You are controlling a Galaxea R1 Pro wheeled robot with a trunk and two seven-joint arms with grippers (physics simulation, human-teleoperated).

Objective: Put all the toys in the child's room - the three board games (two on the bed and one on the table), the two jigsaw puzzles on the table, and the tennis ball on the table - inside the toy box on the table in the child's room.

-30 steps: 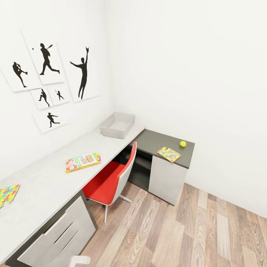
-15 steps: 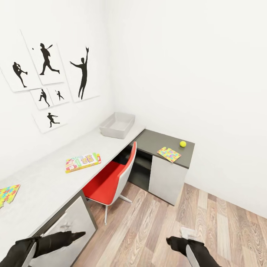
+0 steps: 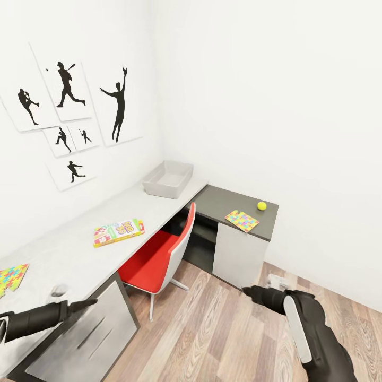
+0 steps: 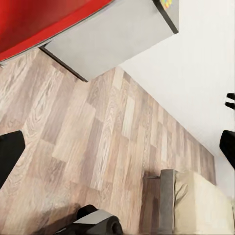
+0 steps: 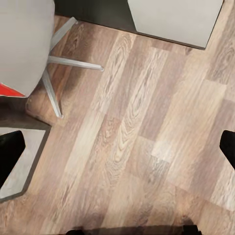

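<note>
The grey toy box (image 3: 168,179) stands empty at the far end of the white desk. A colourful board game (image 3: 119,232) lies flat mid-desk. One jigsaw puzzle (image 3: 10,277) sits at the desk's near left, and another jigsaw puzzle (image 3: 242,220) rests on the dark corner desk beside the yellow tennis ball (image 3: 261,205). My left gripper (image 3: 85,304) hovers by the desk's near edge, open and empty. My right gripper (image 3: 251,290) is over the floor, also open and empty. Both are far from the toys.
A red chair (image 3: 159,254) is pushed under the desk between the two desk parts. Grey drawers (image 3: 87,329) stand under the near desk. Wooden floor (image 3: 223,329) stretches to the right. A bed corner (image 4: 196,205) appears in the left wrist view.
Both arms have risen into the head view. The left gripper moved up toward the desk edge, and the right one rose higher over the floor. The toys have not moved.
</note>
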